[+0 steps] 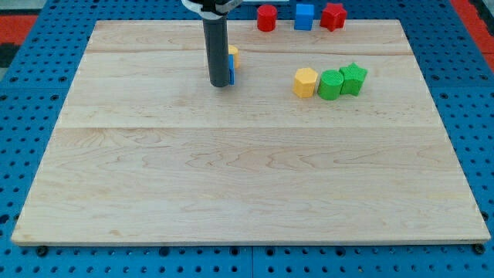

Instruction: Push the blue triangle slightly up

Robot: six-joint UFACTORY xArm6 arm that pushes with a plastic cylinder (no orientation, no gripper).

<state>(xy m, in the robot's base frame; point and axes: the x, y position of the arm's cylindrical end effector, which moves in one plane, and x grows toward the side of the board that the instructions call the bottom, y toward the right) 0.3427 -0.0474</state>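
My dark rod comes down from the view's top, and my tip [220,83] rests on the wooden board [247,170] in its upper middle. Right behind the rod, on its right side, a thin blue sliver [231,74] shows, likely the blue triangle, mostly hidden. A yellow block [233,54] sits just above it, also partly hidden by the rod. My tip touches or nearly touches the blue block's near side.
A yellow hexagon-like block [306,82], a green block [330,84] and a green star-like block [353,78] stand in a row at the right. At the board's top edge are a red cylinder-like block [266,17], a blue cube [305,15] and a red block [333,15].
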